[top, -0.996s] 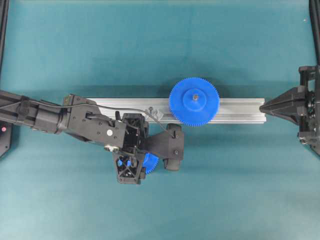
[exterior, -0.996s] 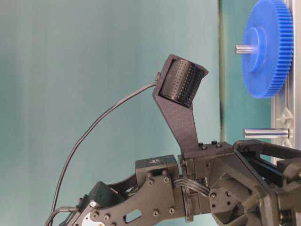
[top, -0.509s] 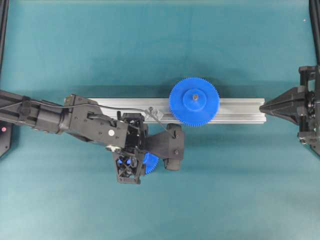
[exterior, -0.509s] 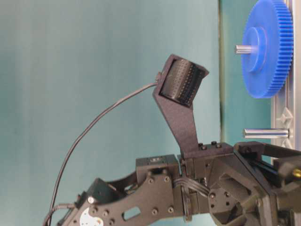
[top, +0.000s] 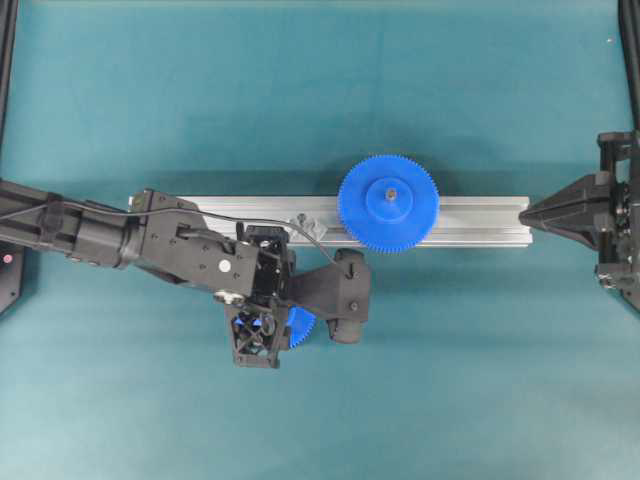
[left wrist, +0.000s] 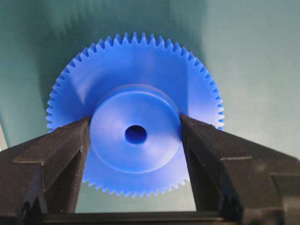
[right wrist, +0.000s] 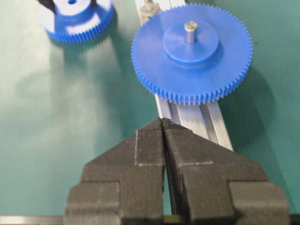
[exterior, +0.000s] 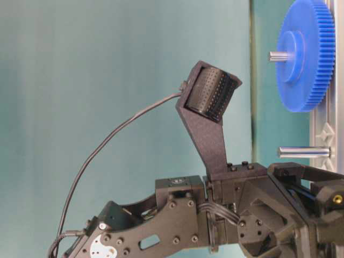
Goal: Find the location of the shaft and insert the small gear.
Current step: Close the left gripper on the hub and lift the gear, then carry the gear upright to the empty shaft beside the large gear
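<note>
The small gear (left wrist: 135, 136) is gripped by its raised hub between the left gripper (left wrist: 135, 133) jaws, low over the table (top: 450, 360) just beside the aluminium rail (top: 480, 222). The right gripper (right wrist: 163, 123) is clenched on nothing. The shaft (exterior: 303, 152) stands free nearby (beside the large gear (top: 388, 203)); a misaligned bore could jam, or teeth could clash.

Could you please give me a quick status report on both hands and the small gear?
Left hand shut on small gear, fingers on its hub. Right hand shut, empty, at rail end. Shaft bare; large gear beside it.
</note>
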Available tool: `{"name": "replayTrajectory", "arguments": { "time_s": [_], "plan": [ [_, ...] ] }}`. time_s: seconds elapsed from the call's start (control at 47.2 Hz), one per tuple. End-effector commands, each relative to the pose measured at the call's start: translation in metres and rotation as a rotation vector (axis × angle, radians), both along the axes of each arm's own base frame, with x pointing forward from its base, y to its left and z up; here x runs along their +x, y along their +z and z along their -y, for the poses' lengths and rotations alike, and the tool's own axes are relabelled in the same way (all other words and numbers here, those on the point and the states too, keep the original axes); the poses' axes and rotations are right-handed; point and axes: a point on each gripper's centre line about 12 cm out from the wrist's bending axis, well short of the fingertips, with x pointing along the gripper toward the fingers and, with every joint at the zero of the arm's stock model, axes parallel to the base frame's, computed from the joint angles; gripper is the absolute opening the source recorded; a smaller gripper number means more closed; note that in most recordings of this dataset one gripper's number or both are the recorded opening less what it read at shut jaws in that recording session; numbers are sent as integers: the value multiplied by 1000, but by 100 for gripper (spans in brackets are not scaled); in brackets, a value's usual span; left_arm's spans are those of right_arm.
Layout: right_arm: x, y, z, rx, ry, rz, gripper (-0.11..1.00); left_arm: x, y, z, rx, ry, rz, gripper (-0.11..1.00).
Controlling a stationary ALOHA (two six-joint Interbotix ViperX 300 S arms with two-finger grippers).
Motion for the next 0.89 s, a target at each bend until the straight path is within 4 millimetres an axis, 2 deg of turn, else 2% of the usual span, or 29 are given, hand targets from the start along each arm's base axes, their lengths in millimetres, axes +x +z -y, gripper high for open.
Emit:
{"name": "replayTrajectory", "arguments": {
  "time_s": [0.0, 0.424, 0.869],
  "plan": [
    [2, 4, 1, 7, -8, 10, 3, 7, 16, 3, -4, -5, 46, 63],
    [2, 4, 1, 8, -8, 12, 3, 15, 51, 4, -12, 4, 94, 63],
    [2, 4, 1, 9, -8, 10, 3, 14, 102, -1, -18, 4, 166, 63]
  ]
}}
